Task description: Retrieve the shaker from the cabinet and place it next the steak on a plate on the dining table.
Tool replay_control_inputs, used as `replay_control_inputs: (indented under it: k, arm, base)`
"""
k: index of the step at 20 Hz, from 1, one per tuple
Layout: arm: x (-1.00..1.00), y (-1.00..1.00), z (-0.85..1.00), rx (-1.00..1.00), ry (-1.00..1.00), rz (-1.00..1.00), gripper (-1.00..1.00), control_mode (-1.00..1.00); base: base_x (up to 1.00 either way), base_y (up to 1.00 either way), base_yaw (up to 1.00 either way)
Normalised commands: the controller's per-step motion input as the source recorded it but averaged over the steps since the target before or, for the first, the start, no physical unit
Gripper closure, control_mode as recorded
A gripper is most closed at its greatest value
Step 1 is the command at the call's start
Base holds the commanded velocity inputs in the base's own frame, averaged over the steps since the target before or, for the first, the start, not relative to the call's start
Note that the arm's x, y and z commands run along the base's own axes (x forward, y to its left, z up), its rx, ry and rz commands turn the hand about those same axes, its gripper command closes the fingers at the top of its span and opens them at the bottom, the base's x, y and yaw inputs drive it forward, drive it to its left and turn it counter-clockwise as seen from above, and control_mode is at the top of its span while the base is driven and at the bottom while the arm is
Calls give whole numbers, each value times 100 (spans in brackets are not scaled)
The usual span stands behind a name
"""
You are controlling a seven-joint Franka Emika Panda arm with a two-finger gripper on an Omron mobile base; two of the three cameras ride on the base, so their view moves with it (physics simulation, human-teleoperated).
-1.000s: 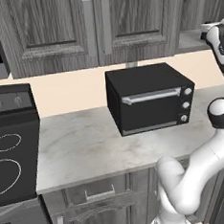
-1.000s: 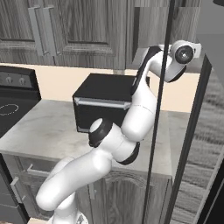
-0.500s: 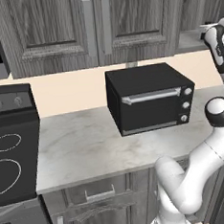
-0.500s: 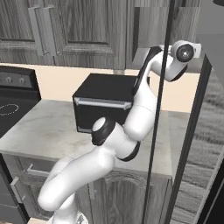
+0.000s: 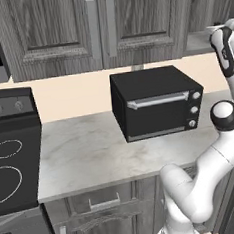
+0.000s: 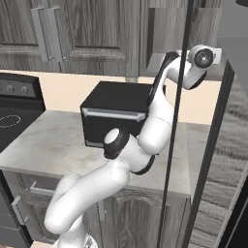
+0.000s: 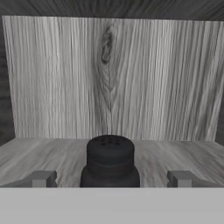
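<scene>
The small black shaker (image 7: 110, 159) stands upright on the shelf inside the cabinet (image 7: 109, 78), right in front of the hand camera. My gripper (image 7: 112, 178) is open, with one fingertip (image 7: 43, 178) on each side of the shaker and a clear gap to it on both sides. In the base views my arm reaches up to the open right compartment of the grey wall cabinet (image 5: 56, 34), with the hand (image 6: 203, 57) at the shelf's level. The steak, the plate and the dining table are out of view.
A black toaster oven (image 5: 155, 103) sits on the marble counter (image 5: 82, 152) below the cabinet. A black stove (image 5: 9, 153) lies to the left. The opened cabinet door's edge (image 6: 177, 126) hangs in front of my arm in the right base view.
</scene>
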Motion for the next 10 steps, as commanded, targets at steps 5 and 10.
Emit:
replay_control_inputs:
  k: [5,10]
  arm:
    - [14,0,-3,0,0,0,-100,-100]
    - [7,0,-12,0,3,0,100,-100]
  base:
    - [0,0,0]
    - [0,0,0]
